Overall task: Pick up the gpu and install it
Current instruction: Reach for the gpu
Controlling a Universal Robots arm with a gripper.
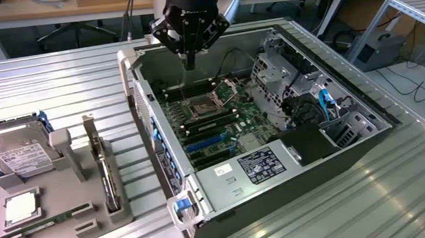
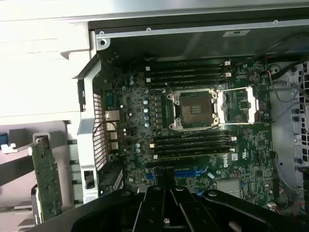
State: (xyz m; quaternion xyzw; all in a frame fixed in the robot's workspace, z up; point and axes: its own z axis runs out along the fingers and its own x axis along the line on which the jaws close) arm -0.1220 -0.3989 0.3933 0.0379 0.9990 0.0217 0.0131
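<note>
1. Gripper (image 1: 188, 63) is pressed together, empty, and hovers over the open case (image 1: 133, 68).
2. Gpu (image 1: 102, 163) stands on edge in the grey holder (image 1: 51, 236), well apart from the gripper, beyond the case wall.
3. Gpu is likely light, stiff and fragile. Pinch the bare top edge, clear of chips.

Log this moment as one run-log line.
tool: black tool shut, empty, over open grey computer case | gpu: thin green card with silver bracket upright in grey holder | installed: no
</note>
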